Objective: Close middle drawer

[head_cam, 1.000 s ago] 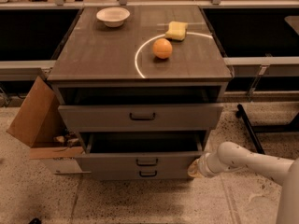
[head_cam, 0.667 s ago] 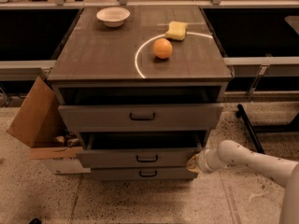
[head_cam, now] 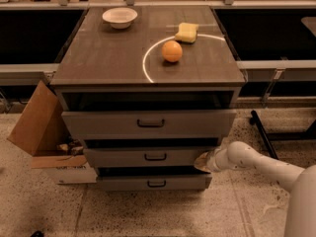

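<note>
The grey cabinet (head_cam: 148,88) has three drawers. The middle drawer (head_cam: 150,156), with a small dark bar handle, sticks out only a little, less than the top drawer (head_cam: 148,124) above it. My gripper (head_cam: 202,162) is at the right end of the middle drawer's front, pressed against it. My white arm (head_cam: 261,167) reaches in from the lower right.
On the cabinet top sit a white bowl (head_cam: 119,17), an orange (head_cam: 172,51) and a yellow sponge (head_cam: 186,32). An open cardboard box (head_cam: 42,127) leans at the cabinet's left. The bottom drawer (head_cam: 155,182) is slightly out. A dark stand leg (head_cam: 264,132) lies on the floor at the right.
The middle drawer has slid inward, from well out to nearly flush. My gripper followed it toward the cabinet.
</note>
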`<action>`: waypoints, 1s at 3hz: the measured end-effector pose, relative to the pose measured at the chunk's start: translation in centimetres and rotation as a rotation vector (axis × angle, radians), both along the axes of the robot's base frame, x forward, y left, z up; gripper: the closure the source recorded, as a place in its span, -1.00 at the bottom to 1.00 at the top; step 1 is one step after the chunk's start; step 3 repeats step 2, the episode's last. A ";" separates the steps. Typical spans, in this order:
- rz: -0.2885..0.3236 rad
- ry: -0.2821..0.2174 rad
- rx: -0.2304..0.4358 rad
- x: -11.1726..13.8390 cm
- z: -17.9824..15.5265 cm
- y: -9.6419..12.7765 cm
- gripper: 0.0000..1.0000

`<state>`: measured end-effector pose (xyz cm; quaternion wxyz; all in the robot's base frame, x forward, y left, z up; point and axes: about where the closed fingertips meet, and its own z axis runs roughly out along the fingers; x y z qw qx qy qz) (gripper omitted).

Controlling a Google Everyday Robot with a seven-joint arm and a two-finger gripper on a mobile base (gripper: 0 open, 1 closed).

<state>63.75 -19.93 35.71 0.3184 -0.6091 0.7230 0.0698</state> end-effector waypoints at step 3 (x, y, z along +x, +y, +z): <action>0.051 0.006 0.006 -6.1 3.6 -3.1 1.00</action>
